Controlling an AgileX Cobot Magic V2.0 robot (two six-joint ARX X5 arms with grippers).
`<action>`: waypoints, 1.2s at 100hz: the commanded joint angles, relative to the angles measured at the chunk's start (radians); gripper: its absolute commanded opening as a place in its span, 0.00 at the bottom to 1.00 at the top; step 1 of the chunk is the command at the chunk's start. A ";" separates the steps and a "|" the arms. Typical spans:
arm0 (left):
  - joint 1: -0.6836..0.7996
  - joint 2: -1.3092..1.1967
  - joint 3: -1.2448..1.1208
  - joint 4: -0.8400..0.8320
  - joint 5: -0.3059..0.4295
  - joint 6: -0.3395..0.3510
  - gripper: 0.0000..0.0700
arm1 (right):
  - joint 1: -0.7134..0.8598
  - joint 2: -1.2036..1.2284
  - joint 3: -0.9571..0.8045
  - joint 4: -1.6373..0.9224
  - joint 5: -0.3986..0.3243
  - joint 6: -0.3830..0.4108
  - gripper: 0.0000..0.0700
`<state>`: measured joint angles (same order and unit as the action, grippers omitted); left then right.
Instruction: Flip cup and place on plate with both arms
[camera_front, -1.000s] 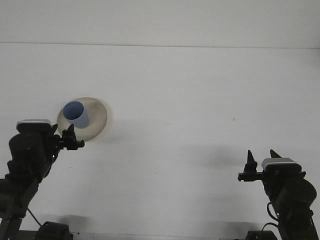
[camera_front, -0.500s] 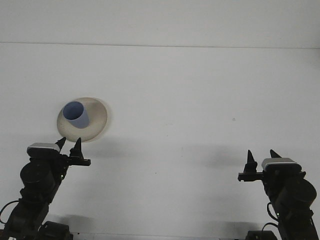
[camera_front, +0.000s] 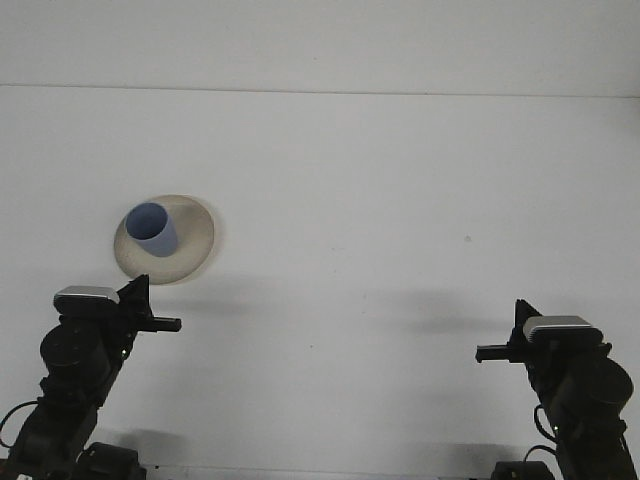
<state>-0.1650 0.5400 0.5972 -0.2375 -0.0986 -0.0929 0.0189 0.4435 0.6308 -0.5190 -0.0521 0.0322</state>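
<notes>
Black metal and plastic fill the lower corners of the frame: my left gripper (camera_front: 140, 297) at lower left and my right gripper (camera_front: 515, 338) at lower right, both low and near the camera, both holding nothing. Half a second ago each showed two separate pointed fingertips with a gap between; now each shows a single dark wedge, so I judge both jaws have closed, empty. A second ago my left gripper sat at the near rim of the plate; it has since drawn back toward the camera and now stands apart from that rim.

Further out, left of centre, the round cream-coloured plate (camera_front: 190, 245) lies on the white table (camera_front: 400, 200). The small blue cup (camera_front: 152, 228) stands on the plate's left part, mouth upward, leaning slightly.

Judgement: the cup is flipped and placed; the withdrawal and closing of both grippers read as the end of the task.

Hard to make out: the closed fingertips overlap in this view, so a slight residual gap cannot be excluded. Both arm bases are cut off by the bottom edge.
</notes>
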 joint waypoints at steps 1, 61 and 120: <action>-0.003 0.002 0.011 0.013 0.002 -0.002 0.02 | 0.000 0.001 0.003 0.010 0.000 -0.006 0.00; -0.003 0.001 0.011 0.060 0.002 -0.002 0.02 | 0.000 0.001 0.003 0.010 0.000 -0.007 0.00; 0.001 -0.033 -0.026 0.119 0.001 0.023 0.02 | 0.000 0.001 0.003 0.010 0.000 -0.007 0.00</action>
<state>-0.1650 0.5240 0.5915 -0.1673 -0.0986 -0.0879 0.0189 0.4435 0.6308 -0.5190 -0.0521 0.0322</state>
